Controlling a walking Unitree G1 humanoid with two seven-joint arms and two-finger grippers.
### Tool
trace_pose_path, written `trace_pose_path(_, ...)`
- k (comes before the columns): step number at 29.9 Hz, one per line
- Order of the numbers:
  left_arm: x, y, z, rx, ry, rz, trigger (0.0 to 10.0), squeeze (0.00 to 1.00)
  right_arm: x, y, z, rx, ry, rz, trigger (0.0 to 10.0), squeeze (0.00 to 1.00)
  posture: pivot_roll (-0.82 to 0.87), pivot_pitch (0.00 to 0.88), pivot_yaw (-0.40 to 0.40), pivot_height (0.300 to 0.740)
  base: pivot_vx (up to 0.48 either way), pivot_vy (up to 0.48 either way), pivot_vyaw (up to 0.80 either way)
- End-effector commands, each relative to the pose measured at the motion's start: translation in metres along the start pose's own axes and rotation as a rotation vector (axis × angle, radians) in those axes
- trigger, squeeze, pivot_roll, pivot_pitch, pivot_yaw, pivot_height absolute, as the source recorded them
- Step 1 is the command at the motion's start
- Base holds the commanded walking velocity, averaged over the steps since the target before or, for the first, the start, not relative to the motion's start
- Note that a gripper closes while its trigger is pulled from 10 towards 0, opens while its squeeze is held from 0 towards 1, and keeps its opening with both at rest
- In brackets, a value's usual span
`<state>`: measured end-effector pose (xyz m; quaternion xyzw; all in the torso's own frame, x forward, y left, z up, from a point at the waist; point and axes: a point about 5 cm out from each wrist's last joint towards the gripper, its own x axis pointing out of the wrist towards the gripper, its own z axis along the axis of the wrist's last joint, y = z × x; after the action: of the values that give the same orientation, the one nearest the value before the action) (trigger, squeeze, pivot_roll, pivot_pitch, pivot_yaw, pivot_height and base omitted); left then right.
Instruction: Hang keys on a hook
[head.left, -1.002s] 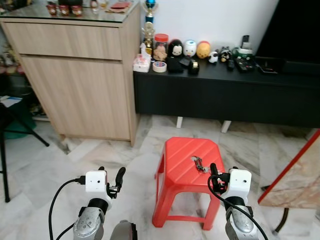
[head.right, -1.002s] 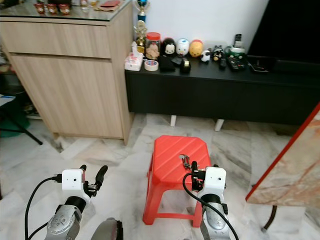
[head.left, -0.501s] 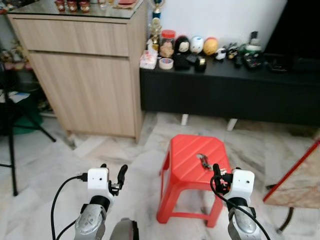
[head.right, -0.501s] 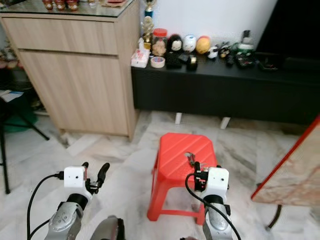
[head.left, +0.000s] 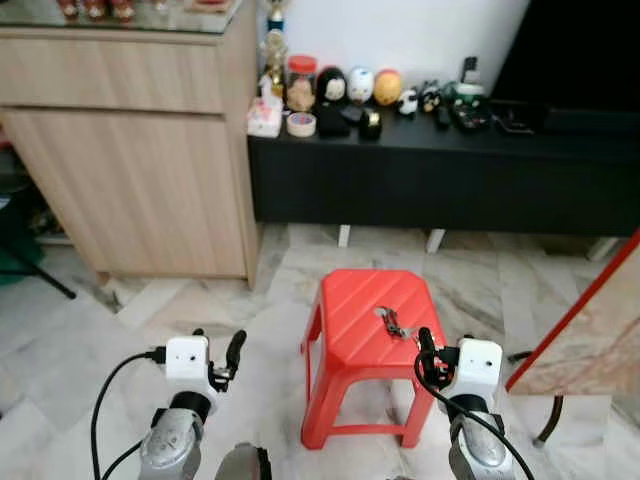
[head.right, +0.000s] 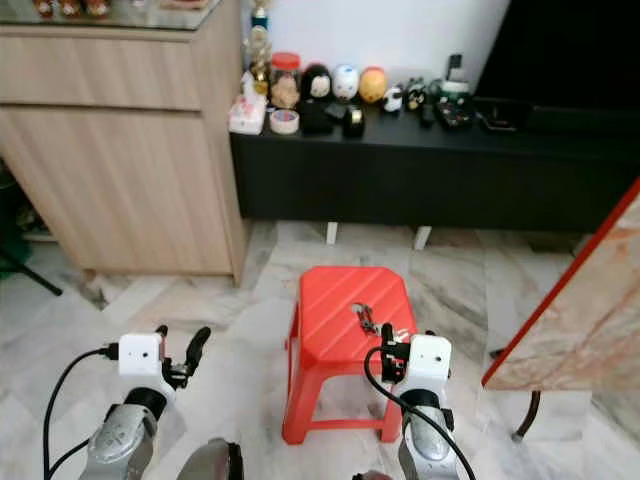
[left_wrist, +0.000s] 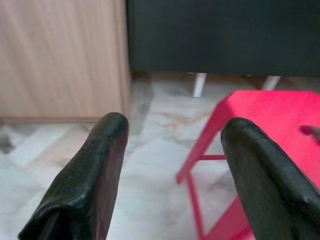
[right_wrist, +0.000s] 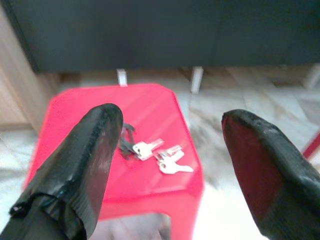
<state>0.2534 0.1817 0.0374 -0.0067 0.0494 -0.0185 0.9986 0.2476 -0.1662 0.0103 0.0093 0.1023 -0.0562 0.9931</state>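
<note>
A small bunch of keys (head.left: 392, 321) lies flat on the top of a red plastic stool (head.left: 355, 315) standing on the marble floor. My right gripper (head.left: 428, 352) is held low just before the stool's near right corner, open and empty. Along its fingers the keys (right_wrist: 155, 151) lie on the stool top (right_wrist: 150, 107), a short way beyond the fingertips. My left gripper (head.left: 218, 346) hovers over the floor to the left of the stool, open with nothing in it. Its wrist view catches the stool's left edge (left_wrist: 270, 117).
A light wooden cabinet (head.left: 130, 170) stands at the back left. A low black TV bench (head.left: 450, 175) carrying several figurines and jars runs behind the stool. A marble-patterned slab with a red edge (head.left: 590, 340) leans at the right. Open floor lies left of the stool.
The whole picture has swung sideways and back, so the camera moved. Both grippers hold the same open pose and the keys still lie on the stool.
</note>
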Motion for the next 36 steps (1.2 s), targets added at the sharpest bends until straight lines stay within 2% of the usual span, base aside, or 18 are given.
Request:
trace_pose_path(1, 0.0004, 0.0006, 0.0037, 0.001, -0.013, -0.002, 10.0, 0.0, 0.0043, 0.0023, 0.0091, 0.0, -0.034, 0.006, 10.0, 0.0, 0.02, 0.062, -0.07, 0.657, 0.292, 0.0, 0.8)
trace_pose_path(3, 0.0002, 0.0001, 0.0035, 0.001, -0.012, -0.004, 10.0, 0.0, 0.0041, 0.0017, 0.0086, 0.027, -0.03, -0.005, 10.0, 0.0, 0.01, 0.061, -0.07, 0.657, 0.294, 0.0, 0.4)
trace_pose_path(17, -0.0006, -0.0007, 0.0031, -0.001, -0.01, -0.006, 10.0, 0.0, 0.0043, 0.0033, 0.0104, 0.015, -0.041, 0.009, 10.0, 0.0, 0.01, 0.062, -0.071, 0.657, 0.293, 0.0, 0.0)
trace_pose_path(22, -0.0005, -0.0018, 0.003, -0.002, -0.012, -0.012, 10.0, 0.0, 0.0043, -0.0024, 0.009, 0.03, -0.032, -0.036, 10.0, 0.0, 0.01, 0.043, -0.068, 0.657, 0.268, 0.0, 0.0)
trace_pose_path(36, -0.0025, -0.0035, 0.0011, 0.017, -0.008, -0.029, 10.0, 0.0, 0.004, -0.0045, 0.0068, 0.051, -0.022, -0.047, 10.0, 0.0, 0.01, 0.016, -0.066, 0.657, 0.0, 0.0, 0.0)
